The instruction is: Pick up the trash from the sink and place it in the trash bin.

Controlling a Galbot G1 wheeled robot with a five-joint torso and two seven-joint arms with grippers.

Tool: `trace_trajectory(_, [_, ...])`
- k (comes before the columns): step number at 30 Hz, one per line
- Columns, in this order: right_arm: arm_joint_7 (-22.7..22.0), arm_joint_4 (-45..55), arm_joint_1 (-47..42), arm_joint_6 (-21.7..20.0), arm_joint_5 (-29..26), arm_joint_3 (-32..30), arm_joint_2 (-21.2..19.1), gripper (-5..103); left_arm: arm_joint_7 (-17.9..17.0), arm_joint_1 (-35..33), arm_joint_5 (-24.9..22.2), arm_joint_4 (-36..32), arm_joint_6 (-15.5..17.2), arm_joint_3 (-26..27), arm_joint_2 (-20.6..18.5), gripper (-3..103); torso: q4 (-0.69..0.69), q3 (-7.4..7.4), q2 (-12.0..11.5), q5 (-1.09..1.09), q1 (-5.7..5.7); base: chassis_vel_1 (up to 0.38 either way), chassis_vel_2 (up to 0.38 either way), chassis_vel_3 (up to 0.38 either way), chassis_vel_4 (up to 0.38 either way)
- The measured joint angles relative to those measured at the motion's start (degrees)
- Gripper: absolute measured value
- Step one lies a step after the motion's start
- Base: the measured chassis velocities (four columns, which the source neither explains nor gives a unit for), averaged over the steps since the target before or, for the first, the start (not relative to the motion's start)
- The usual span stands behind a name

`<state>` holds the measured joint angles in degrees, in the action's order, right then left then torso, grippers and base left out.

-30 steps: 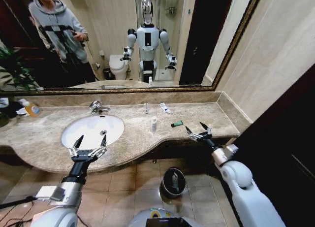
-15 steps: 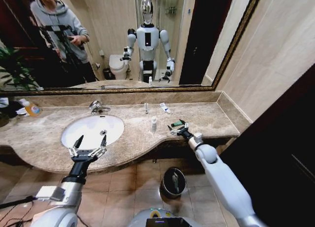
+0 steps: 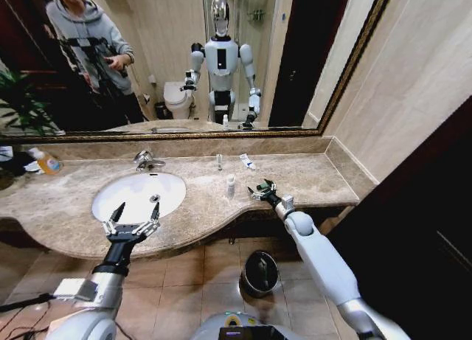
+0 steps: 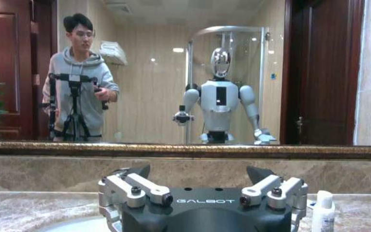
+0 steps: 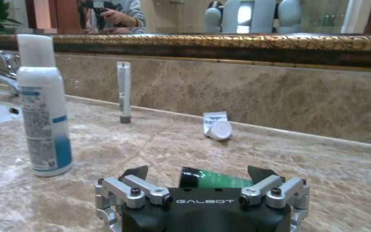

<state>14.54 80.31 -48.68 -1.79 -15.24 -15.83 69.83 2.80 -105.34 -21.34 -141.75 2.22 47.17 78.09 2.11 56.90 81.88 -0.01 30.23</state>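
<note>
Since earlier frames, my right gripper (image 3: 259, 190) reached inward from counter edge; short green tube (image 5: 214, 178) now lies on beige-brown marble surround (image 5: 172, 145) between its wide-spread fingers. Step judged: approach. Next: close squarely on tube, lift. Left gripper (image 3: 131, 223) idle, spread, over white oval basin (image 3: 136, 195).

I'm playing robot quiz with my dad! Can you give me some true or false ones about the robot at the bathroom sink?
1. The right tool is at the short green tube on the counter, fingers open around it. True.
2. The left tool is holding the tiny white bottle. False: it is open and empty, over the front edge of the sink; the bottle stands upright on the counter.
3. The trash bin is on the floor below the counter. True.
4. The white tube lies inside the sink. False: it stands on the marble near the back wall.
</note>
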Motion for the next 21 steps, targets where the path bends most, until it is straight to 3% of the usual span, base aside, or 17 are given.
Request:
trace_trajectory(7, [0.0, 0.0, -1.4, 0.2, -0.5, -1.0, -0.5, 102, 0.0, 0.0, 0.0, 0.0, 0.0, 0.0, 0.0, 100, -0.01, -0.01, 0.0, -0.01, -0.01, 0.0, 0.0, 0.0, 0.0])
trace_trajectory(18, [0.5, -0.4, -1.1, 1.1, -1.3, -1.0, -0.4, 67, 0.0, 0.0, 0.0, 0.0, 0.0, 0.0, 0.0, 100, 0.0, -0.01, 0.0, 0.0, -0.01, 0.0, 0.0, 0.0, 0.0])
trace_trajectory(21, [0.5, -0.4, -0.9, 1.1, -1.5, -0.9, -0.4, 63, 0.0, 0.0, 0.0, 0.0, 0.0, 0.0, 0.0, 100, 0.0, 0.0, 0.0, 0.01, -0.01, 0.0, 0.0, 0.0, 0.0])
